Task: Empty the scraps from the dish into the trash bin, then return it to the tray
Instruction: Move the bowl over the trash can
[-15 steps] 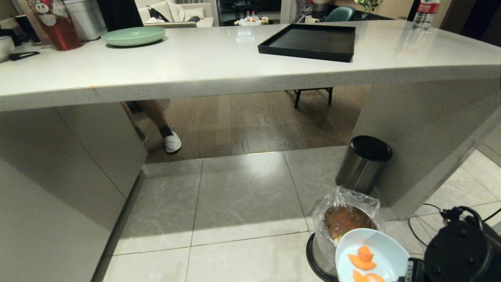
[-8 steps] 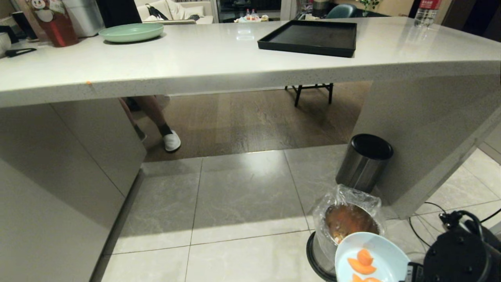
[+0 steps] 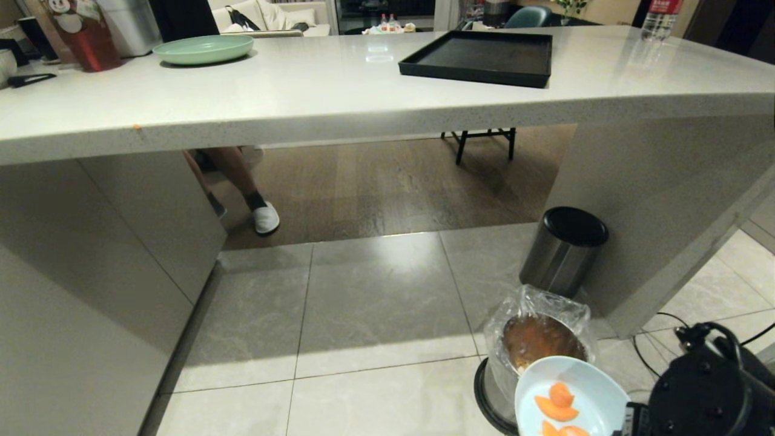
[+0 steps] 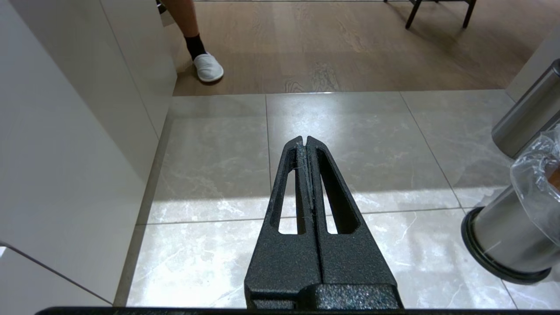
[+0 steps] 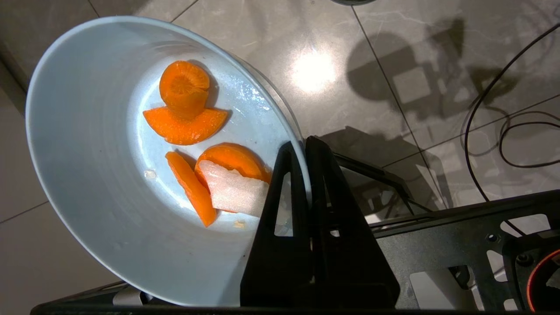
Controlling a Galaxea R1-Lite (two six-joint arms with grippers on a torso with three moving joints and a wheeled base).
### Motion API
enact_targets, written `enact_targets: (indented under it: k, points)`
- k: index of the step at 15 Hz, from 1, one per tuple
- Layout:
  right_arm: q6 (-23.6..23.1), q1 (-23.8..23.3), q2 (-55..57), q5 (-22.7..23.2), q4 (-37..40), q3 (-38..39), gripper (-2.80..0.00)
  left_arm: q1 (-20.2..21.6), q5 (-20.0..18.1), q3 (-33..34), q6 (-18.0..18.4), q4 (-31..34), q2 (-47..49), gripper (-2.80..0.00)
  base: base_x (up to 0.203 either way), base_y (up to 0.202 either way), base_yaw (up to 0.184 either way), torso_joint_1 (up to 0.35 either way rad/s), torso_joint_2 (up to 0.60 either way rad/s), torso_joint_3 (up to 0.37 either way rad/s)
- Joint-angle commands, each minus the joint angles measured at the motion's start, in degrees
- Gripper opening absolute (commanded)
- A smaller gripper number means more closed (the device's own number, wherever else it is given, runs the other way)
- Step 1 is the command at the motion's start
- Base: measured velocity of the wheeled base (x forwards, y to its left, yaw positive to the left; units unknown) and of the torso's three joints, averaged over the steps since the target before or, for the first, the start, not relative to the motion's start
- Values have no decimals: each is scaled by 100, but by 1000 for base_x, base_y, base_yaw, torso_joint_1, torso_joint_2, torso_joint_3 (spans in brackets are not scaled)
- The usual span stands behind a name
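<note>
Since the earlier frame, the whole head view has shifted slightly, so that the desk (image 3: 339,91) sits a little higher in the picture; the dish (image 3: 569,396) remains low at the right, over the near rim of the trash bin (image 3: 536,342).

Surface and room, left to right: a red cup (image 3: 85,33) and a mint-green plate (image 3: 203,48) stand on the pale desk at the far left. A person's leg and white slipper (image 3: 265,218) show beneath the desk on the wood floor. The tray (image 3: 481,57), black and bare, lies on the desk right of centre. A steel bin with a black lid (image 3: 564,248) stands on the grey tile floor (image 3: 375,303), just behind the bagged trash bin.

Arm pose: the left gripper (image 4: 305,144) hangs over the tiles, jaws pressed together and holding nothing. The right gripper (image 5: 299,151) has its jaws clamped on the dish rim, one inside and one outside. The dish is tilted; the scraps (image 5: 197,144), orange slices and one pale piece, lie inside it.

Edges and room: the dish's far rim overlaps the bin opening. Open tile extends to the left of the bin; the desk's side panel stands close behind on the right.
</note>
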Motion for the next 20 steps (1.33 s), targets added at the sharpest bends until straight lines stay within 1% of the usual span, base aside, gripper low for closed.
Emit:
enact_targets:
  k: [1,20]
  points:
    - [46,2,49,-19,16,-17,-280,0,3,0,-3,-5,6,-280,0,0,0,0,0,0]
    - [56,2,119,6,-107,9,-280,-2,3,0,-12,-5,2,-280,0,0,0,0,0,0]
